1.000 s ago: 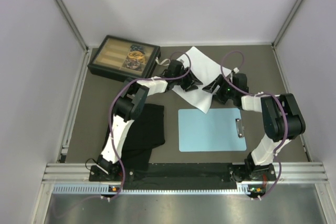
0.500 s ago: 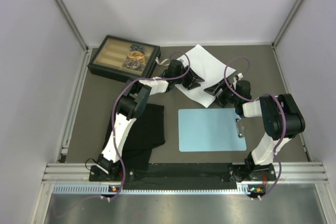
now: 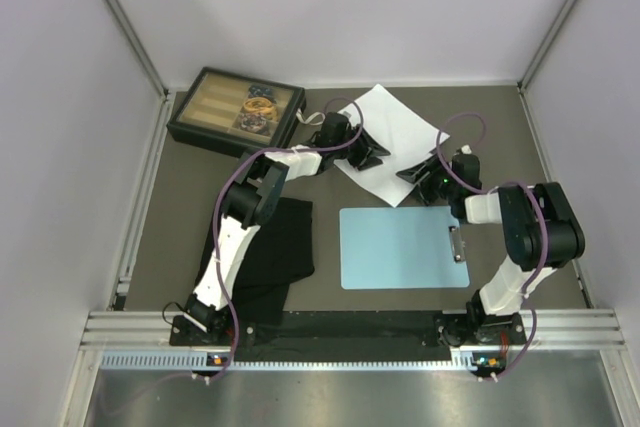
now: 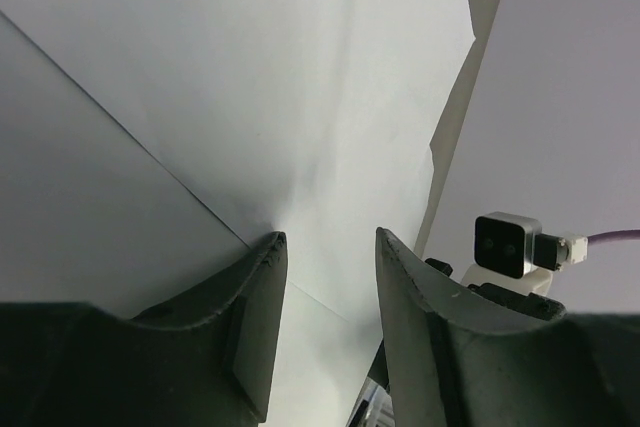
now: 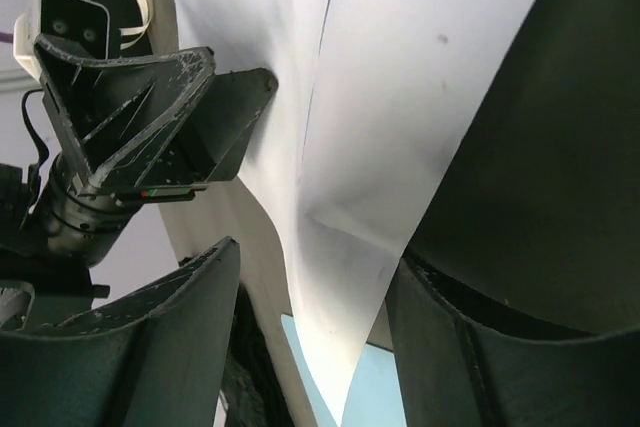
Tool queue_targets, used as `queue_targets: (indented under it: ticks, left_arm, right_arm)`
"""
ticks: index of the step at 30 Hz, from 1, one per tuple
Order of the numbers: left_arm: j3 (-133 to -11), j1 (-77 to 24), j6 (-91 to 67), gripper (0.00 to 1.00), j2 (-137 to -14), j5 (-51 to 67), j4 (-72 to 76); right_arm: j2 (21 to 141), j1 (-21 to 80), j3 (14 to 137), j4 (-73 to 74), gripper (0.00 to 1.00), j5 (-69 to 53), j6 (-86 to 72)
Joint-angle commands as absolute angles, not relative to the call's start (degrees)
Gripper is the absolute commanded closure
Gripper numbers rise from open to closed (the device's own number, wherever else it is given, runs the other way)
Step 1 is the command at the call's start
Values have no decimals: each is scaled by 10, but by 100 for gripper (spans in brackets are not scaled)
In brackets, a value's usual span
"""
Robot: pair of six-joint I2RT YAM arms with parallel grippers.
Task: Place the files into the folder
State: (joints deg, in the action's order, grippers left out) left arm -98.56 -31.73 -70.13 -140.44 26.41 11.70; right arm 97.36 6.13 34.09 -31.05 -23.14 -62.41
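From above, the files [image 3: 385,127] lie askew on the desk [image 3: 520,147], just at twelve o'clock of the folder [image 3: 400,247]. The left gripper [image 3: 368,154] is on their eight o'clock edge and the right gripper [image 3: 412,173] on their five o'clock corner.

Left wrist: the jaws stand narrowly apart over the paper, pinching nothing.

Right wrist: the jaws gape around a raised sheet edge. Close squarely there, then draw the sheets toward six o'clock.

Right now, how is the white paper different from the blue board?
The paper is white; the blue board is light blue. The paper lies slanted, farther back; the blue board lies straight, nearer the front. The blue board has a silver clip at one short end; the paper has none. Both are thin rectangles.
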Motion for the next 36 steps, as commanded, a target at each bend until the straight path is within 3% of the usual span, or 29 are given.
queue_targets:
  ticks: [1, 6, 13, 16, 17, 18, 22, 29, 36]
  left_arm:
    - [-984, -314, -654, 53, -1431, 211, 40]
    - [-1019, -320, -622, 51, -1436, 225, 17]
    - [-1046, -322, -587, 49, -1427, 225, -27]
    - [-1074, -323, -574, 45, -1423, 238, -42]
    - [-1092, -325, -561, 44, -1420, 239, -60]
    - [-1103, -327, -552, 42, -1412, 238, -72]
    - [-1142, -334, -508, 33, -1370, 230, -126]
    - [-1111, -348, -438, 24, -1236, 206, -174]
    - [-1045, -368, -422, 21, -1126, 202, -178]
  right_arm:
    - [952, 54, 344, -325, 43, -214, -658]
    - [953, 53, 344, -313, 60, -200, -678]
    - [909, 53, 352, -224, 69, -148, -652]
    - [904, 53, 374, -178, 84, -143, -624]
    - [904, 53, 381, -164, 96, -140, -615]
    - [904, 53, 397, -151, 100, -137, -605]
    - [903, 53, 461, -56, 100, -118, -522]
    - [902, 54, 676, 271, 100, -65, -332]
    - [925, 36, 753, 403, 100, -94, -236]
